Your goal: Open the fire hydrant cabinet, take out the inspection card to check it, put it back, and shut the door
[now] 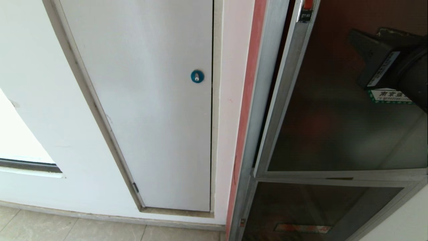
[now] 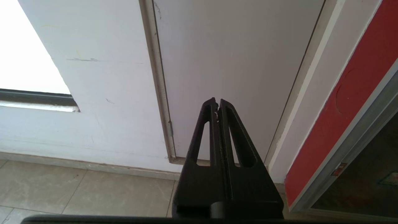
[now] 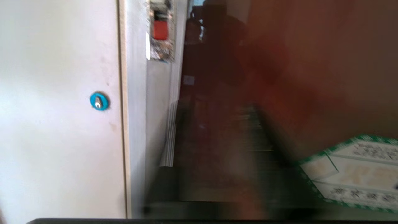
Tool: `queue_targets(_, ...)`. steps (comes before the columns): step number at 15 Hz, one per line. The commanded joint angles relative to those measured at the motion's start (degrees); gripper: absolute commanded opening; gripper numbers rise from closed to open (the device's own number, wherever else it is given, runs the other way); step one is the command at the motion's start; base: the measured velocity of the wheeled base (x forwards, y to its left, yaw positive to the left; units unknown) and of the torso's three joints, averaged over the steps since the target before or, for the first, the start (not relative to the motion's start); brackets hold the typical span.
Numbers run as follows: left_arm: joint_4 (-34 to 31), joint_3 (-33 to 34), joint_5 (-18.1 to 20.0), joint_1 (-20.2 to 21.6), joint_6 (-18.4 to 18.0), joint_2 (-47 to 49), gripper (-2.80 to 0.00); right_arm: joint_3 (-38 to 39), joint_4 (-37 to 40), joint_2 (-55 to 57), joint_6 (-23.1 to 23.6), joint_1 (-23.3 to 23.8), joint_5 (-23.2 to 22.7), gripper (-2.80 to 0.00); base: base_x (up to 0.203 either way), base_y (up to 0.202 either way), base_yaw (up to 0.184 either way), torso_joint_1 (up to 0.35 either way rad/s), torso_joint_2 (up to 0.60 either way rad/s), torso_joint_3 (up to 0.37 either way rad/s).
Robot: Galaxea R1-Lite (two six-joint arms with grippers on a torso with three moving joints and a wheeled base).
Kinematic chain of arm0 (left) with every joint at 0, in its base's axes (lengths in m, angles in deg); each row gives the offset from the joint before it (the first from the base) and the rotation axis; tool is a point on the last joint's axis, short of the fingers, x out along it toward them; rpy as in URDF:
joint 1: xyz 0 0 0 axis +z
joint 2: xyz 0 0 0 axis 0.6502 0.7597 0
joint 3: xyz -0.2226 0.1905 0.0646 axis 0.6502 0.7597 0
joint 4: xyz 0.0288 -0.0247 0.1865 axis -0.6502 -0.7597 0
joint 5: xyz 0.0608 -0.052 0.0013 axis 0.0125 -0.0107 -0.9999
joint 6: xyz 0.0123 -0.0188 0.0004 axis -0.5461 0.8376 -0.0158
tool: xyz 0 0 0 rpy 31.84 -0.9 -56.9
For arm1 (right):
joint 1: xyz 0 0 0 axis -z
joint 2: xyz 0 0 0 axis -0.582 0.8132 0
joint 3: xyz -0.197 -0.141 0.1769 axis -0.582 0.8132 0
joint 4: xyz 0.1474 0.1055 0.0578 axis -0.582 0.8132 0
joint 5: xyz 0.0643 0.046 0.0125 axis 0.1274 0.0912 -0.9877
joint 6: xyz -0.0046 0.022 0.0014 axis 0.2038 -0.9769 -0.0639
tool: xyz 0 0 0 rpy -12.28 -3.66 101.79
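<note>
The fire hydrant cabinet (image 1: 264,100) takes up the right side of the head view, with a silver frame, red edging and dark glass. Its upper door (image 1: 334,127) stands slightly ajar, with a dark gap along its left edge. The green-bordered sticker (image 1: 389,95) is on the glass, and it shows again in the right wrist view (image 3: 357,168). My right arm (image 1: 381,57) reaches in front of the door just above that sticker. My right gripper (image 3: 224,161) is a dark smear against the glass. The inspection card is out of view. My left gripper (image 2: 217,104) hangs shut and empty, low down.
A white panel door (image 1: 150,117) with a blue lock (image 1: 197,76) sits left of the cabinet. The smaller lower glass panel (image 1: 317,211) is below the door. Beige floor tiles (image 1: 67,227) run along the wall base. A red latch (image 1: 307,5) shows at the door's left edge.
</note>
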Motion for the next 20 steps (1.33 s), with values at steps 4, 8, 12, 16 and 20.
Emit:
queue_targets(4, 0.04, 1.14, -0.04, 0.02, 0.07, -0.01, -2.8, 3.7, 0.06, -4.72, 0.23, 0.77, 1.39, -2.8, 0.0, 0.0, 0.0, 0.0, 0.0, 0.0)
queue_targets(8, 0.04, 1.14, -0.04, 0.02, 0.0, -0.01, -2.8, 6.79, 0.16, -8.66, 0.24, 3.67, 2.27, -2.8, 0.0, 0.0, 0.0, 0.0, 0.0, 0.0)
queue_targets(12, 0.04, 1.14, -0.04, 0.02, 0.04, -0.01, -2.8, 11.3, 0.27, -15.25, 0.17, 9.51, 2.34, -2.8, 0.0, 0.0, 0.0, 0.0, 0.0, 0.0)
queue_targets(16, 0.04, 1.14, -0.04, 0.02, 0.0, -0.01, -2.8, 16.17, 1.11, -23.18, 0.15, 15.32, 3.77, -2.8, 0.0, 0.0, 0.0, 0.0, 0.0, 0.0)
queue_targets(20, 0.04, 1.14, -0.04, 0.02, 0.0, -0.01, -2.8, 16.72, 12.95, -34.15, -0.27, 24.46, 4.83, -2.8, 0.0, 0.0, 0.0, 0.0, 0.0, 0.0)
